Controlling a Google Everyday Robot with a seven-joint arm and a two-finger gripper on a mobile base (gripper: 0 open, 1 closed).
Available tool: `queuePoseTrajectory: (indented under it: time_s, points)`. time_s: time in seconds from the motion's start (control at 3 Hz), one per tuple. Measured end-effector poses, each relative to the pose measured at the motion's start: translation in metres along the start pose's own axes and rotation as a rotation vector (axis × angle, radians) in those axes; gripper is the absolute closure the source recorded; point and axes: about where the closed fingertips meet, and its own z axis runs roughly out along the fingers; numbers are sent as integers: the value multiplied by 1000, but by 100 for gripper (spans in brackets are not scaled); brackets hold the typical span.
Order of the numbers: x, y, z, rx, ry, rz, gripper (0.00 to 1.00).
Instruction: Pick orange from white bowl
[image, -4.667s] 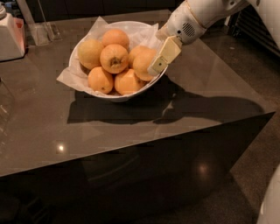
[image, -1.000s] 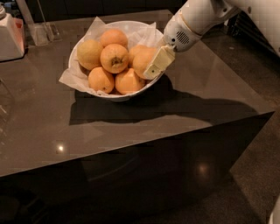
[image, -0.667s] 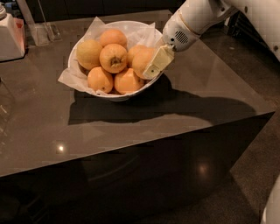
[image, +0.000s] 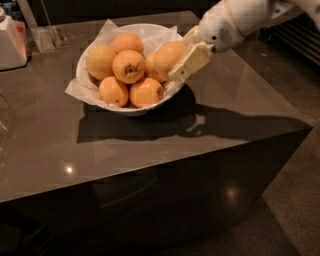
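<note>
Gripper (image: 182, 57), at the white bowl's (image: 131, 110) right rim, looks clamped sidelong on the orange (image: 165, 59), probably so you clear the other fruits (image: 128, 66).

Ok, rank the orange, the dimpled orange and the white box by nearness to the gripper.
The gripper is at the bowl's right side.
1. The orange, between the fingers.
2. The dimpled orange, bowl centre.
3. The white box, far left.
</note>
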Motion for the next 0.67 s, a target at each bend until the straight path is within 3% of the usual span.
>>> queuePoseTrajectory:
  time_s: [0.33,0.67]
  points:
    - [-3,15,-36,54,-106,-18,100]
    - [14,52,-69,95,-168,31,100]
